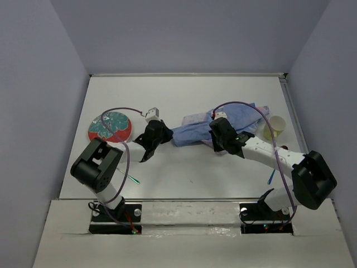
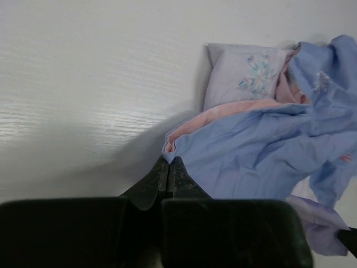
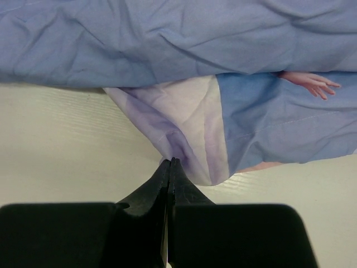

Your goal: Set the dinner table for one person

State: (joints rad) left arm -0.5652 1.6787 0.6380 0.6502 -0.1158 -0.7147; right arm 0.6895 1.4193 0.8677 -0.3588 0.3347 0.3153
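Observation:
The dinner table (image 1: 184, 92) is a wide off-white surface. In its middle lies a crumpled blue cloth mat (image 1: 195, 131) with pale lilac and pink patches. My left gripper (image 1: 169, 135) is at the mat's left end, and the left wrist view shows that gripper (image 2: 169, 158) shut on a pink-edged corner of the mat (image 2: 251, 151). My right gripper (image 1: 213, 138) is at the mat's near edge. Seen from the right wrist, it (image 3: 172, 161) is shut on a lilac fold of the mat (image 3: 184, 123).
A red and teal patterned plate (image 1: 110, 127) sits at the left, a pale yellow cup (image 1: 275, 127) at the right. A green-handled utensil (image 1: 132, 178) lies near the left arm and a blue one (image 1: 270, 177) near the right arm. Grey walls surround the table.

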